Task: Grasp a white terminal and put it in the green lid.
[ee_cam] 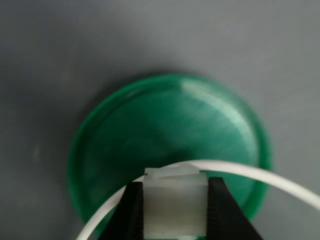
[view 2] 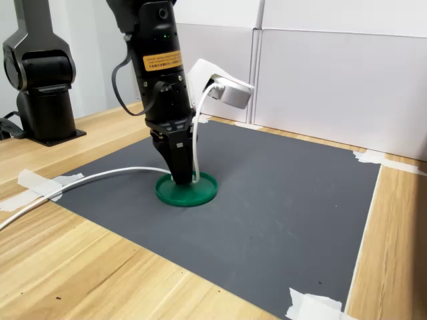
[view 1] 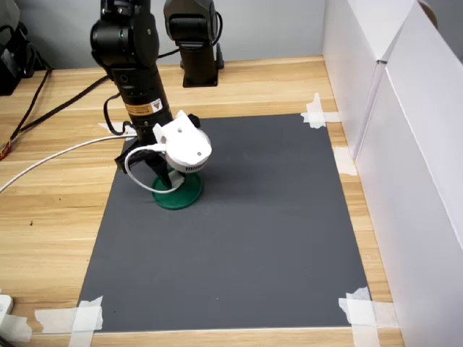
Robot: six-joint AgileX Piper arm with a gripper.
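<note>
Pincer (ee_cam: 174, 212) closed on the white terminal (ee_cam: 175, 202): in the wrist view two matte black fingers (ee_cam: 131, 212) press its sides, and the small, translucent-white blocky piece sits between them over the near part of the green lid (ee_cam: 170, 120). Whether the terminal touches the lid's floor I cannot tell. The lid is a round disc of glossy dark-green plastic with a low raised rim and faint concentric marks on its flat face. A smooth white cable (ee_cam: 260, 175) arcs across the lid just beyond the terminal.

In the second exterior view the pincer (view 2: 180, 175) points straight down onto the lid (view 2: 203, 191), its tapered black tips hiding the terminal. In the first exterior view a rounded white camera housing (view 1: 184, 148) covers part of the pincer but leaves most of the lid (view 1: 184, 200) in sight.

The lid lies on a dark grey matte mat (view 1: 246, 238), taped at its corners with white tape strips (view 1: 362, 311) to a pale wood-grain counter (view 1: 43, 238). White panels (view 2: 340, 73) stand beyond the mat. A second black arm base (view 2: 40, 73) stands on the counter well away from the lid, cut off at the frame's top.
</note>
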